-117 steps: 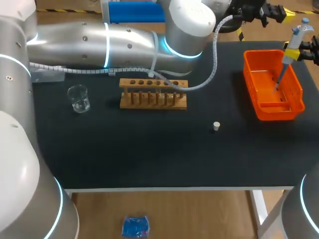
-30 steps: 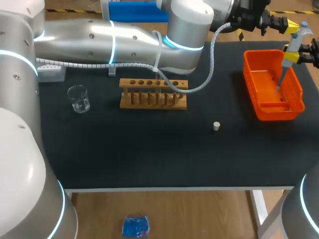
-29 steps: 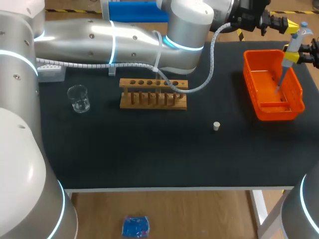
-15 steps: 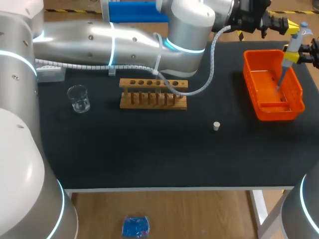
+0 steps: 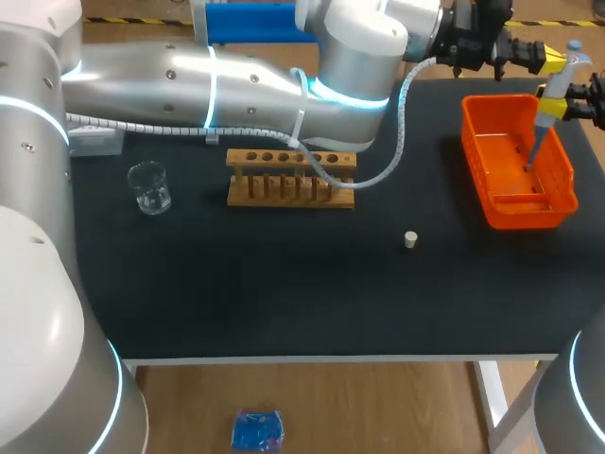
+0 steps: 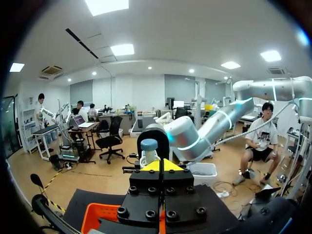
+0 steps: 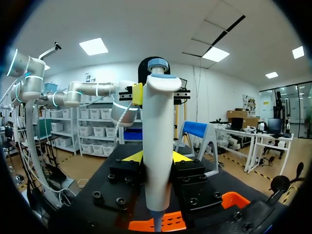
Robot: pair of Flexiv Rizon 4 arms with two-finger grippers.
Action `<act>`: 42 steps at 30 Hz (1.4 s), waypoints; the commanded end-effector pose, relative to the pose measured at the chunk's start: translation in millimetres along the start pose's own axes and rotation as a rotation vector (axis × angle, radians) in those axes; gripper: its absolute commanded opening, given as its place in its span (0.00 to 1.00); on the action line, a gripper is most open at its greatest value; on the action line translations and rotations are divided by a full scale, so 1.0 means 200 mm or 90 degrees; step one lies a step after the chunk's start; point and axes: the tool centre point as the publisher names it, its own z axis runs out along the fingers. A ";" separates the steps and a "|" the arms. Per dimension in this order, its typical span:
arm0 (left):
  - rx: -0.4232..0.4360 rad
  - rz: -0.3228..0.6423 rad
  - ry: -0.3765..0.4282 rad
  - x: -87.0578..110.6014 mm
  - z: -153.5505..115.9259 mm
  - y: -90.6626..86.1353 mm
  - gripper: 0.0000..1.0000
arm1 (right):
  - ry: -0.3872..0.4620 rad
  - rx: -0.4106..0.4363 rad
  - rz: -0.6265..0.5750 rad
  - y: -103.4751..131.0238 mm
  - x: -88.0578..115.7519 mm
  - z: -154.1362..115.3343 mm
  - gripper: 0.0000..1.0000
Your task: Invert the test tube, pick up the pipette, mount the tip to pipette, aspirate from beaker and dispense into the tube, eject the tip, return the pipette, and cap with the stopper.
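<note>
Pipette (image 5: 560, 80) stands upright, pinched between the yellow fingertips of the right claw (image 5: 552, 107), its tip pointing down under the claw over the orange bin (image 5: 515, 216). The left claw (image 5: 537, 57) hangs just beside the pipette's top, fingers pressed together on nothing. The rack (image 5: 290, 180), beaker (image 5: 149, 186) and stopper (image 5: 410, 239) lie well apart from both claws, on the table (image 5: 284, 293).

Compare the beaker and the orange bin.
The beaker is clear, round glass; the orange bin is opaque and rectangular. The beaker is much smaller than the bin. The beaker stands left of the wooden rack; the bin right, under a held pipette. Both sit on the black table.
</note>
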 end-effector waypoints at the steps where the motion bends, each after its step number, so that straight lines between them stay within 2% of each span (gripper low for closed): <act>1: -0.001 -0.001 0.002 -0.03 0.03 0.05 0.00 | 0.003 0.001 0.000 0.04 0.00 0.01 0.00; 8: 0.003 0.000 -0.009 -0.03 0.01 0.04 0.00 | 0.003 0.001 0.000 0.04 0.00 0.01 0.00; 11: 0.015 0.007 -0.038 -0.03 -0.03 -0.01 0.00 | 0.003 0.001 0.000 0.04 0.00 0.01 0.00; 14: -0.002 -0.003 -0.063 -0.04 -0.05 -0.05 0.00 | 0.003 0.001 0.000 0.04 0.00 0.01 0.00; 19: -0.016 0.005 -0.074 -0.05 -0.07 -0.12 0.00 | 0.003 0.001 0.000 0.04 0.00 0.01 0.00; 20: -0.020 0.004 -0.077 -0.05 -0.07 -0.13 0.46 | 0.003 0.001 0.000 0.04 0.00 0.01 0.00; 21: -0.023 0.002 -0.079 -0.05 -0.08 -0.13 1.00 | 0.003 0.001 0.000 0.04 0.00 0.01 0.00; 28: -0.041 0.002 -0.080 0.00 -0.13 -0.19 1.00 | 0.003 0.001 0.000 0.04 0.00 0.01 0.00; 33: -0.051 0.004 -0.088 0.11 -0.28 -0.21 1.00 | 0.003 0.001 0.000 0.04 0.00 0.01 0.00; 36: -0.046 -0.001 -0.108 0.21 -0.41 -0.19 1.00 | 0.003 0.001 0.000 0.04 0.00 0.01 0.00; 40: -0.065 -0.052 -0.177 0.35 -0.58 -0.11 1.00 | 0.003 0.001 0.000 0.04 0.00 0.01 0.00; 42: -0.065 -0.052 -0.177 0.35 -0.58 -0.11 1.00 | 0.003 0.001 0.000 0.04 0.00 0.01 0.00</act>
